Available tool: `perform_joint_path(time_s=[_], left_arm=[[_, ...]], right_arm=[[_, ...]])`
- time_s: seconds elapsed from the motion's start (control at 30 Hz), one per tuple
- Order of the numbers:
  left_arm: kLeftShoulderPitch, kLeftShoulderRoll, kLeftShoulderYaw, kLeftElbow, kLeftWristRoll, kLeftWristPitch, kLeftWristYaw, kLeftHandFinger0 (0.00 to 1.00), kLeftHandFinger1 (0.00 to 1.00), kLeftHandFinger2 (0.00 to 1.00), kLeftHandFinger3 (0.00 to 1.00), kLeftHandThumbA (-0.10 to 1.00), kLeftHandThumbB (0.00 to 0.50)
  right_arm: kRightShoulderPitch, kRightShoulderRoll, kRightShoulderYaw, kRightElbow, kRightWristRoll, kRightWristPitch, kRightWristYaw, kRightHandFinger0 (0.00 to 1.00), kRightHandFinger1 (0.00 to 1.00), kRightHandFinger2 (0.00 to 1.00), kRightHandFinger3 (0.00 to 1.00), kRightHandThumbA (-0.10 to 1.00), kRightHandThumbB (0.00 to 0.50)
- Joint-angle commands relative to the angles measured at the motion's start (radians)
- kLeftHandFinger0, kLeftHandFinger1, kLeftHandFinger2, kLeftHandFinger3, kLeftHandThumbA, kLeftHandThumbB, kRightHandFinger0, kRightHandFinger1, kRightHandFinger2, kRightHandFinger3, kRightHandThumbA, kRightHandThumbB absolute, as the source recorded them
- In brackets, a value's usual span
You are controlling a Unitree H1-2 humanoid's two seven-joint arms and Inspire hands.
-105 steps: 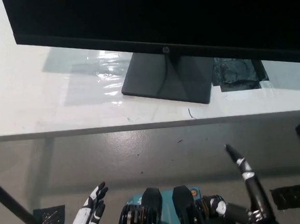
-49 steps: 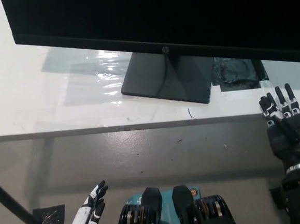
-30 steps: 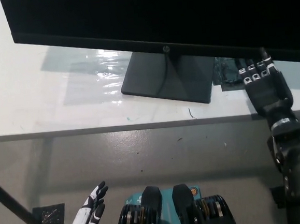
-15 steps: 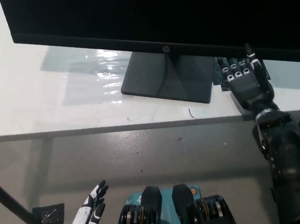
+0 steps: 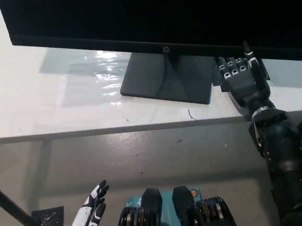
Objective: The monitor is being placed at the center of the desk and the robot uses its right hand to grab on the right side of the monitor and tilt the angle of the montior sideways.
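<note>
Black right hand (image 5: 242, 79), fingers apart and holding nothing, sits just under monitor (image 5: 159, 13) bottom edge right of stand (image 5: 167, 80); monitor's right side lies further right.

The light is bright and comes from above. The white surface (image 5: 30, 107) shines so much near its left edge that it looks washed out. A shiny patch of glare (image 5: 103, 69) sits on the surface just left of the monitor stand (image 5: 167, 80). The monitor (image 5: 159, 13) is so dark that nothing shows on its screen, and it throws a soft grey shadow on the surface below it. The black right hand (image 5: 241, 77) is hard to see against the dark. The picture is sharp.
</note>
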Motion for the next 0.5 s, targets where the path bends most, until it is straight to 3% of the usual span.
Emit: perform_joint_path(time_s=[0.0,0.47], left_arm=[[-0.013,0.012,0.002,-0.022,-0.005,-0.039,0.008,1.0,1.0,1.0,1.0,1.0,0.354],[-0.025,0.012,0.009,-0.018,-0.01,-0.039,0.003,1.0,1.0,1.0,1.0,1.0,0.357]], right_arm=[[-0.109,-0.027,-0.012,0.044,-0.049,-0.052,0.038,1.0,1.0,1.0,1.0,1.0,0.367],[-0.266,-0.109,-0.022,0.332,-0.149,-0.146,0.106,1.0,1.0,1.0,1.0,1.0,0.37]])
